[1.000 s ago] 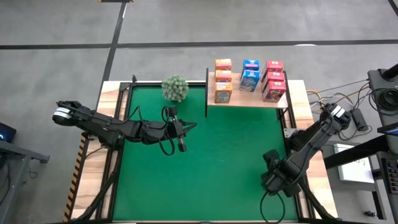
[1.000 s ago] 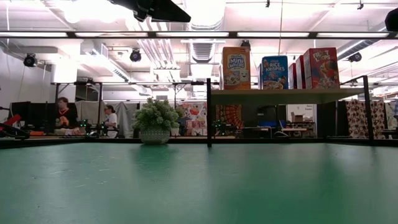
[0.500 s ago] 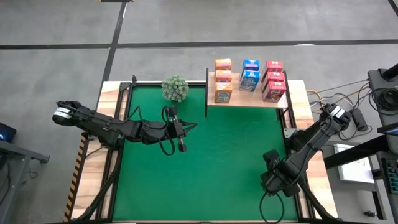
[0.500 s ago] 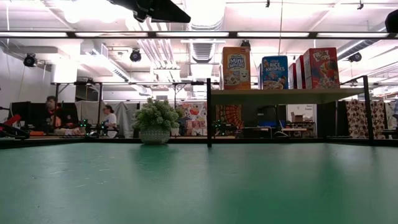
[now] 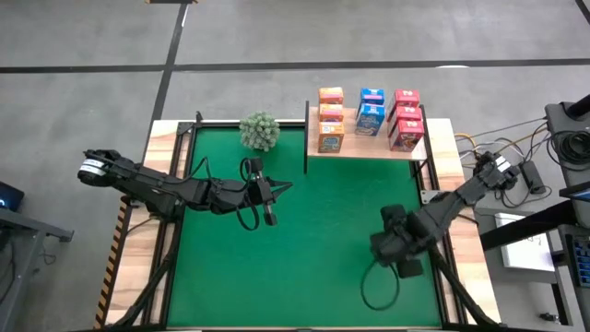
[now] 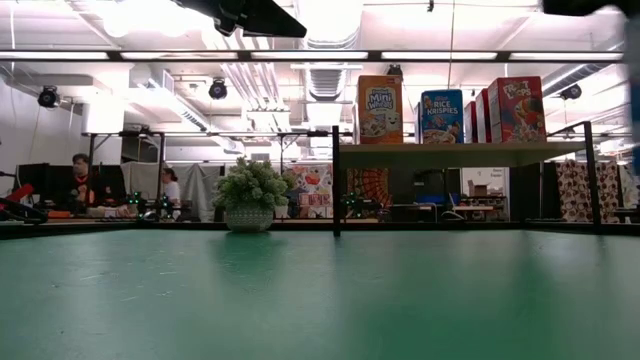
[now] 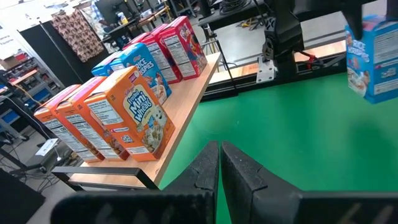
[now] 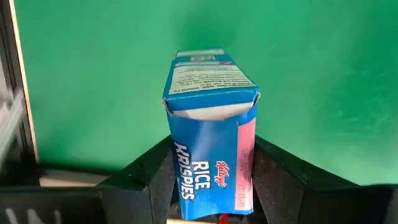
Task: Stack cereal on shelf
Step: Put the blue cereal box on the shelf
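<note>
From above, we are looking at the right end effector (image 5: 392, 247) hanging over the near right part of the green mat (image 5: 313, 231), well apart from the shelf (image 5: 364, 148) at the far right of the surface, where eight cereal boxes stand in three columns: three orange boxes (image 5: 331, 118), two blue boxes (image 5: 371, 111) and three red boxes (image 5: 406, 118); the left end effector (image 5: 272, 195) is waiting over the mat near the plant (image 5: 260, 131). At table height, we are seeing the shelf board (image 6: 455, 153) raised on black posts (image 6: 336, 180) with the boxes upright on top, so we are judging that the carry needs height before it travels. Through the left wrist camera, the left fingers (image 7: 211, 168) are pressed together with nothing between them, and the blue box (image 7: 372, 59) is showing in the air off to one side, clear of the mat. Through the right wrist camera, the right fingers (image 8: 155, 168) are clamping the Rice Krispies box (image 8: 208, 124) on its two broad faces, its torn top flap facing up. We are thinking the step goes well if we are keeping the box upright, lifting it above the board's edge, lining it up with the blue column, which looks to have room at its front, and setting it down without nudging the orange or red neighbours.
</note>
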